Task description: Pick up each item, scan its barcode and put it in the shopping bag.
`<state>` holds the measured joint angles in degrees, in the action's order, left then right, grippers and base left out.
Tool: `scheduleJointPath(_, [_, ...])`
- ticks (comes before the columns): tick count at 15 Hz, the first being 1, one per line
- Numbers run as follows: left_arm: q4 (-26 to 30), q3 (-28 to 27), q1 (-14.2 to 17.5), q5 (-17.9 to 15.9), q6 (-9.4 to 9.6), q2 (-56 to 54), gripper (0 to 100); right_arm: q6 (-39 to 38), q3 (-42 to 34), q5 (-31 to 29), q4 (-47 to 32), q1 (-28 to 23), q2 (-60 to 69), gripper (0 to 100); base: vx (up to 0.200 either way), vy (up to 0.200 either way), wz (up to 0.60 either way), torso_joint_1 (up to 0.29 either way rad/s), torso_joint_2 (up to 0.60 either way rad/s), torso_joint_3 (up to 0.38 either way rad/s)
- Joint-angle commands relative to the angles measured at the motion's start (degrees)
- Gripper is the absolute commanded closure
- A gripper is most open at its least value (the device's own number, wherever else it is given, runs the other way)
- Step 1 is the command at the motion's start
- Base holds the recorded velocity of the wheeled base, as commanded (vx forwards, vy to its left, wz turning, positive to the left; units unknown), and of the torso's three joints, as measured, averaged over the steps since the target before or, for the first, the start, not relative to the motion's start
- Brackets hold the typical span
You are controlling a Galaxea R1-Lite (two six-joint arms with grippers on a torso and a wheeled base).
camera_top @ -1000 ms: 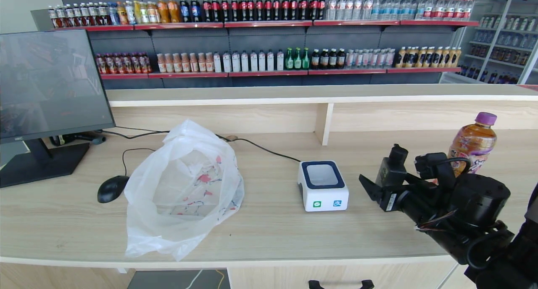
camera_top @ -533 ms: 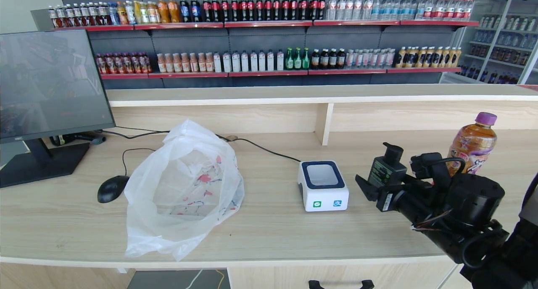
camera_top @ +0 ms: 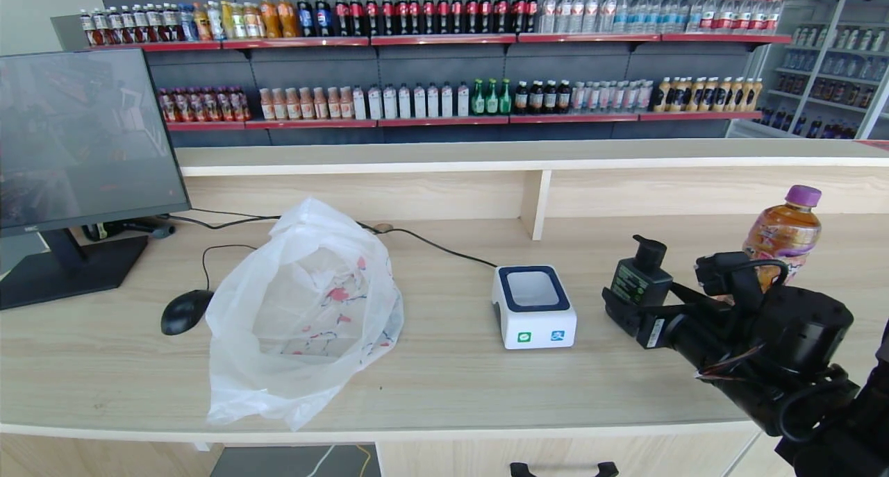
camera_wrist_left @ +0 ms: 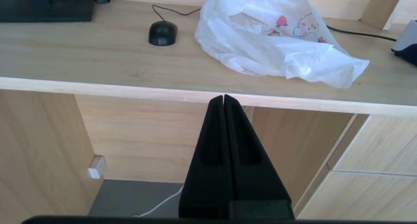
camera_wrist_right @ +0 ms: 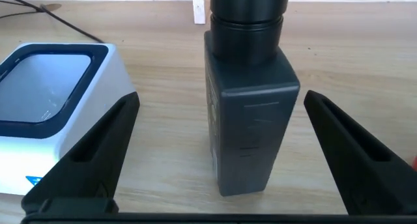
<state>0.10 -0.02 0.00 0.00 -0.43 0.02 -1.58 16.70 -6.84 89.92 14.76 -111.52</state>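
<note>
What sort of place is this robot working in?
Most likely a small shop's checkout: shelves of bottled drinks line the back wall, a barcode scanner sits on the wooden counter, and a plastic shopping bag lies beside it.

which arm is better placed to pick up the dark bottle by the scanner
Right. The right gripper has its jaws open on either side of the dark bottle, which stands beside the scanner. The left gripper is shut, low in front of the counter edge.

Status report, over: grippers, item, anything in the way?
Left gripper shut, below counter edge. Right gripper open, astride upright dark bottle, not gripping. Scanner close beside, nothing between.
</note>
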Motion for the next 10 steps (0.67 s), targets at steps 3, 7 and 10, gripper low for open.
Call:
scheduleJointPath(3, [-0.10, 0.02, 0.00, 0.00, -0.01, -0.02, 100, 0.09, -2.37, -0.02, 0.08, -1.58, 5.08, 0, 0.000, 0.000, 0.00, 0.000, 0.00, 0.000])
scheduleJointPath(7, [-0.01, -0.06, 0.00, 0.00, -0.01, -0.02, 100, 0.44, -2.37, -0.02, 0.08, -1.49, 6.05, 0, 0.000, 0.000, 0.00, 0.000, 0.00, 0.000])
scheduleJointPath(10, [-0.01, -0.06, 0.00, 0.00, -0.01, -0.02, 100, 0.97, -1.94, -0.19, 0.08, -1.58, 5.08, 0, 0.000, 0.000, 0.00, 0.000, 0.00, 0.000])
